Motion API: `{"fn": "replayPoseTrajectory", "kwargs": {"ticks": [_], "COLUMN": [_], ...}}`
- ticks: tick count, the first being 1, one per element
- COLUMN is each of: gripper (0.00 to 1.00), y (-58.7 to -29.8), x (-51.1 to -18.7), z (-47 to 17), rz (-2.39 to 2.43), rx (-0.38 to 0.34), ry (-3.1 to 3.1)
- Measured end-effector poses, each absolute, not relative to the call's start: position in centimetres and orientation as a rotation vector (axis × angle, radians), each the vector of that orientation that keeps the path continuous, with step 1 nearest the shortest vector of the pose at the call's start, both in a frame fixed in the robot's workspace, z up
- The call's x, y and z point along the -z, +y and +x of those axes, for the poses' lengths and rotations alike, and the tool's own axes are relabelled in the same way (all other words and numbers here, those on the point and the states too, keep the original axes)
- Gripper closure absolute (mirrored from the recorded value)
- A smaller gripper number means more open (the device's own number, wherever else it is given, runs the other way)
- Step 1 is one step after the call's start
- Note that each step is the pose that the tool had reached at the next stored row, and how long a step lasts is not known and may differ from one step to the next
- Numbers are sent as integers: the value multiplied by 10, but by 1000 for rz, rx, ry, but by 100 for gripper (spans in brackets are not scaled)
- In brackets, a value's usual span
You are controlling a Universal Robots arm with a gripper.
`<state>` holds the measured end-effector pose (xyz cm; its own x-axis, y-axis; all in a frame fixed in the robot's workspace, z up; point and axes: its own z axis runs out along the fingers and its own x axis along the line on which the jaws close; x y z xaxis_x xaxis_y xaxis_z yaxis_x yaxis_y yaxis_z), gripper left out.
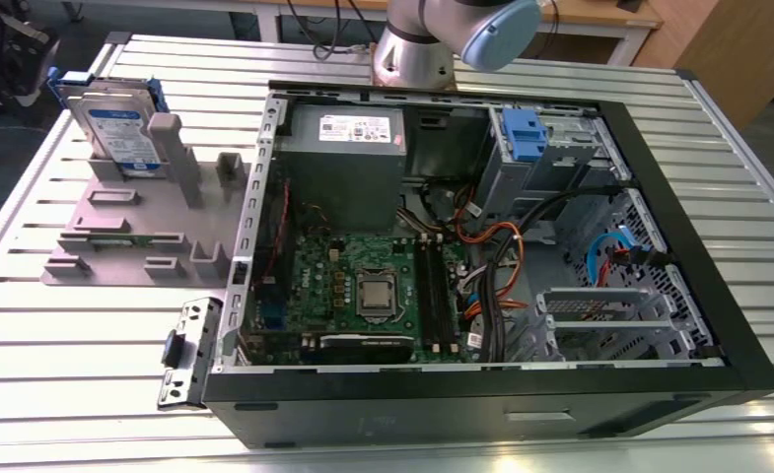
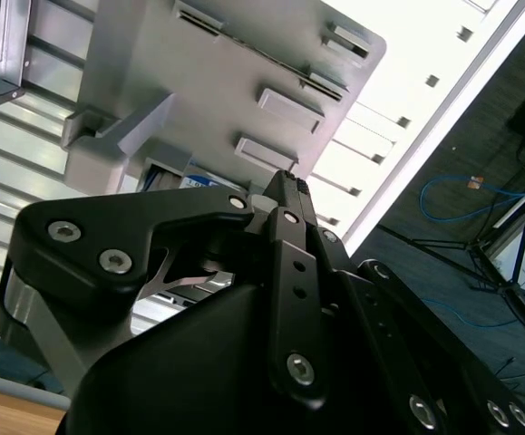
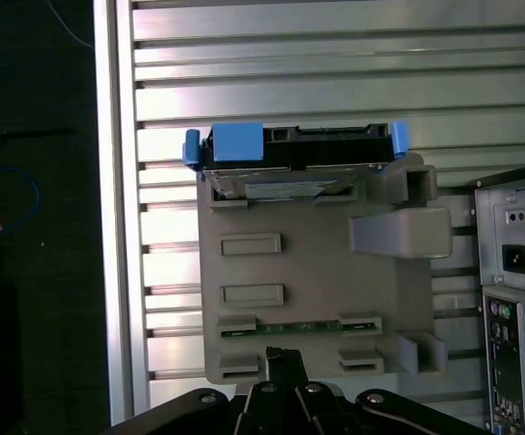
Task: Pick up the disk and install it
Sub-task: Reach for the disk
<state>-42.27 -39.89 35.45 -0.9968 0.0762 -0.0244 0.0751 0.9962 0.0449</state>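
End effector (image 3: 285, 356) black and closed, grey slotted holder (image 3: 316, 281), blue-framed silver disk (image 3: 289, 161)

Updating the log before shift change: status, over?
Gripper shut, empty, over the grey holder. Disk upright in that holder, not picked up. Nothing between them.

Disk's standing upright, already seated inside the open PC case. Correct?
Not quite. The disk does stand upright, but not inside the PC case. It sits in the grey fixture on the slatted table, to the exterior view's left of the case. The exterior view shows this.
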Motion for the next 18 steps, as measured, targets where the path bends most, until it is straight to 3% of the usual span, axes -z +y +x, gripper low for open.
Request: {"fn": "replayPoseTrajectory", "kwargs": {"ticks": [18], "gripper": [90], "y": [-399], "x": [-354], "z": [-427], "rz": [118], "rx": [-69], "ry": [3112]}}
